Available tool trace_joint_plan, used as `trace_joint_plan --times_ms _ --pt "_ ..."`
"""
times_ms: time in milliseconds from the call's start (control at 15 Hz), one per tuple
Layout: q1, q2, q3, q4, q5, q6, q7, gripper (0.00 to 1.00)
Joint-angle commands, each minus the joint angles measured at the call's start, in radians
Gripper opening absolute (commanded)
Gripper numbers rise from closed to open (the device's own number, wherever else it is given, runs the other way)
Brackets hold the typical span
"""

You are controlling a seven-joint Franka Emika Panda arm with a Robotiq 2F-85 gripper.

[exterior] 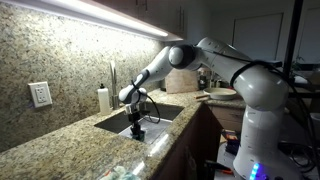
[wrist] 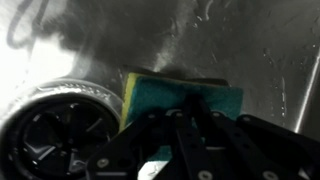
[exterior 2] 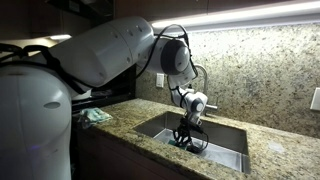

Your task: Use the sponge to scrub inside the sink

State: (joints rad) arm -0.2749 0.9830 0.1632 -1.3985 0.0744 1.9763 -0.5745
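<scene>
The sponge (wrist: pixel 185 97) is a teal block with a yellow edge, lying flat on the grey steel floor of the sink (wrist: pixel 250 50). In the wrist view my gripper (wrist: pixel 183 110) is right over it, its black fingers closed together on the sponge's near side. The dark round drain (wrist: pixel 55 135) lies just beside the sponge. In both exterior views the gripper (exterior: pixel 137 127) (exterior 2: pixel 184 138) reaches down into the sink (exterior: pixel 170 112) (exterior 2: pixel 225 135); the sponge shows as a small teal spot under the fingers (exterior 2: pixel 181 145).
A slim chrome tap (exterior: pixel 112 75) and a white soap bottle (exterior: pixel 103 98) stand behind the basin. Speckled granite counter (exterior: pixel 60 140) surrounds it. A wall outlet (exterior: pixel 40 94) is on the backsplash. A cloth (exterior 2: pixel 95 116) lies on the counter.
</scene>
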Motion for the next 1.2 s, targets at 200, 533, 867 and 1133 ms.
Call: trace_joint_plan --times_ms 200,533,867,1133 --pt "0.094 0.004 -0.015 0.032 -0.03 0.058 -0.046 0.09" --pt "0.082 0.034 -0.095 0.071 -0.051 0.039 -0.005 0.09" --pt "0.004 0.003 -0.085 -0.005 0.003 0.039 -0.042 0.09" --pt "-0.024 -0.013 -0.113 -0.067 0.012 0.051 -0.002 0.09"
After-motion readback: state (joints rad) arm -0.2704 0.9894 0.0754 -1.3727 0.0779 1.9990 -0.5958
